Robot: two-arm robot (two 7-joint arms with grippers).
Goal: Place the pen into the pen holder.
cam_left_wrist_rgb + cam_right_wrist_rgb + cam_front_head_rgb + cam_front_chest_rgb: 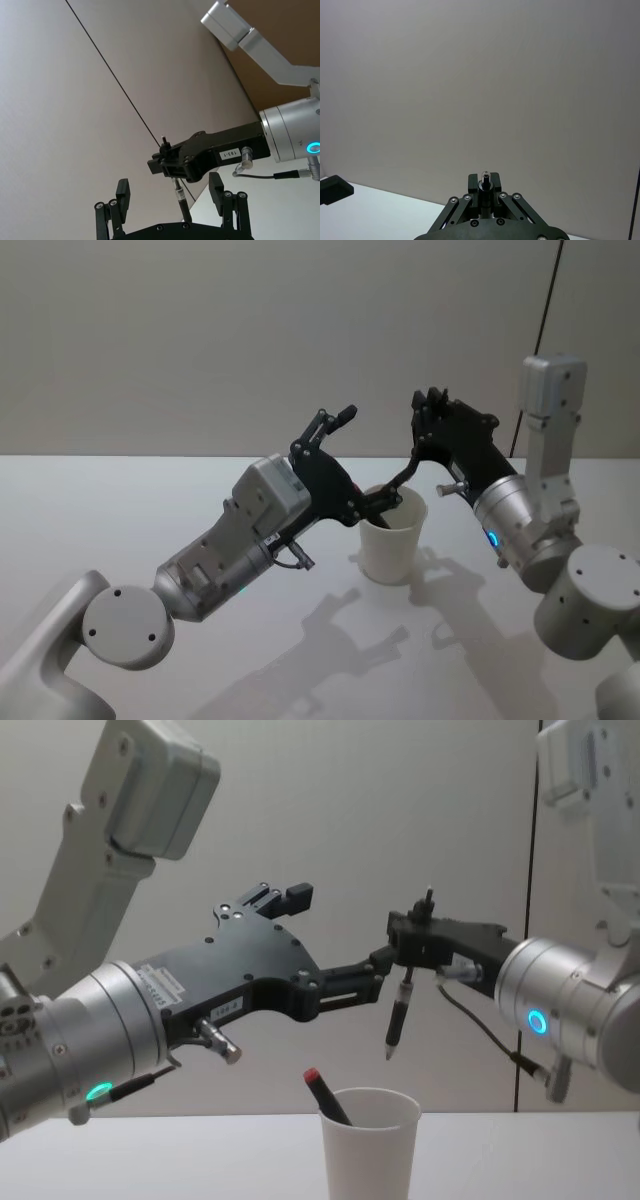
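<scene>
The pen holder, a white paper cup (370,1150) (392,545), stands on the table. A black pen (325,1095) with a red end leans inside it, red end up. Above the cup my right gripper (410,945) (485,184) is shut on a second, dark pen (398,1015) (179,195) that hangs upright, tip down, a little above the rim. My left gripper (340,928) (169,192) is open, its fingers (122,194) standing off to one side of that hanging pen without touching it.
The cup sits on a white table (120,510) in front of a plain wall. The two arms meet over the cup from the left and right. A thin dark vertical line (531,870) runs down the wall on the right.
</scene>
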